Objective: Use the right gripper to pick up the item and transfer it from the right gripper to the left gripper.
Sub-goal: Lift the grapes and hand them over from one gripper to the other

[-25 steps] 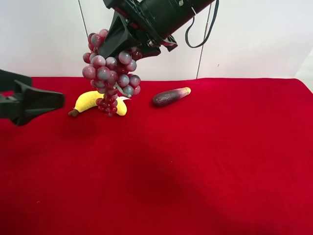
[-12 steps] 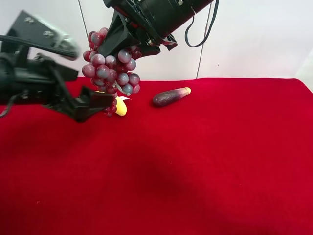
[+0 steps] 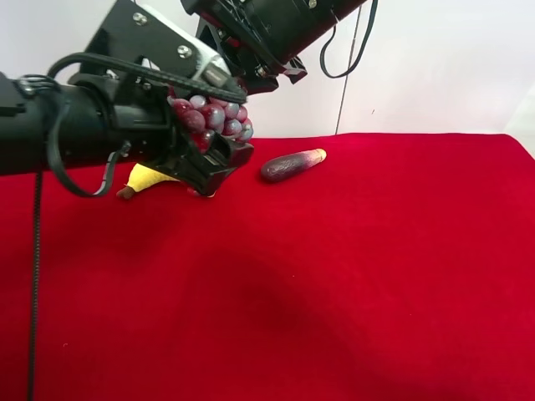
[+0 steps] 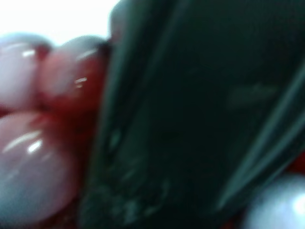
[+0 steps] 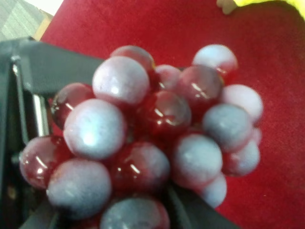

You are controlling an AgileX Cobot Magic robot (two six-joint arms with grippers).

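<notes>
The grape bunch (image 3: 216,117) hangs above the red cloth, and only its purple-red and greyish middle shows between the two arms. My right gripper (image 3: 238,71), on the arm coming in from the top, is shut on the bunch's upper end. My left gripper (image 3: 209,121), on the thick cabled arm at the exterior view's left, is open with one jaw above and one below the bunch. The right wrist view is filled by the grapes (image 5: 143,133), with a dark finger (image 5: 38,76) beside them. The left wrist view is blurred: grapes (image 4: 28,157) press against a dark finger (image 4: 181,119).
A yellow plush banana (image 3: 144,177) lies on the red cloth (image 3: 376,267) under the left arm; its tip also shows in the right wrist view (image 5: 259,2). A dark eggplant-like piece (image 3: 291,164) lies to the right of the grapes. A white wall stands behind.
The left arm has swept in from the view's left and up, and its open jaws now straddle the grape bunch. The right gripper has held still with the bunch.
</notes>
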